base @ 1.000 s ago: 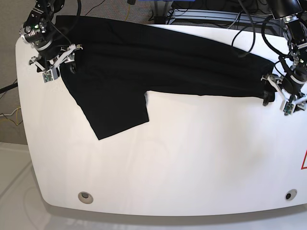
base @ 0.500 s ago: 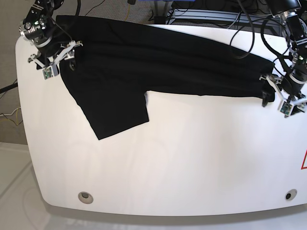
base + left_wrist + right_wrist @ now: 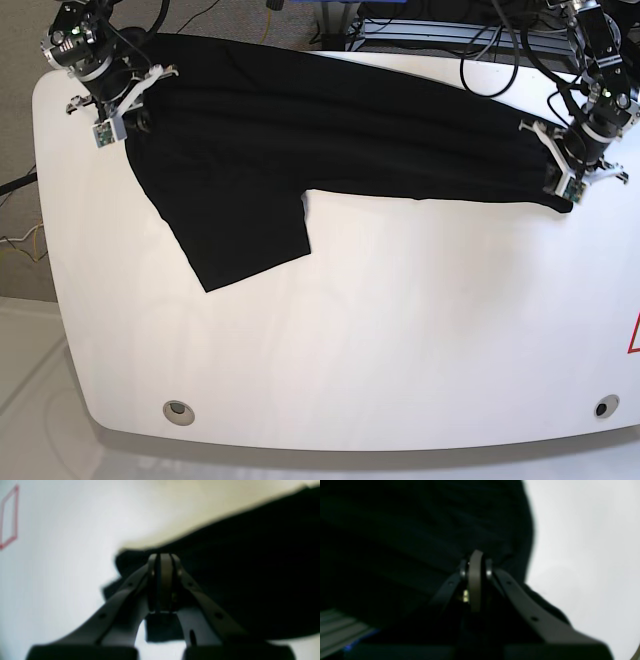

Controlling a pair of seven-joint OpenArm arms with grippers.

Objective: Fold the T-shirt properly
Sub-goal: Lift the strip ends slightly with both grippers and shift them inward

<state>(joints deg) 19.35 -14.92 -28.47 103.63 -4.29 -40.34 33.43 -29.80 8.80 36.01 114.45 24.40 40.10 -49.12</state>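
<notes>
The black T-shirt (image 3: 330,140) lies in a long band across the back of the white table (image 3: 400,330), with one sleeve (image 3: 245,235) spread toward the front left. At its right end my left gripper (image 3: 557,180) is shut on the cloth edge. The left wrist view shows that gripper (image 3: 160,556) with fingertips pressed together on the T-shirt (image 3: 250,580) corner. My right gripper (image 3: 125,112) is shut on the shirt's far left edge. In the right wrist view this gripper (image 3: 475,555) is closed amid dark T-shirt (image 3: 395,542) folds. No printed mark shows.
Cables and a metal frame (image 3: 450,35) run behind the table's back edge. A red mark (image 3: 634,335) sits at the table's right edge, and its outline (image 3: 10,517) also appears in the left wrist view. Two round holes (image 3: 179,409) (image 3: 601,407) lie near the front corners.
Both grippers went from open to shut at the shirt's two ends. Both arms shifted toward the back of the table.
</notes>
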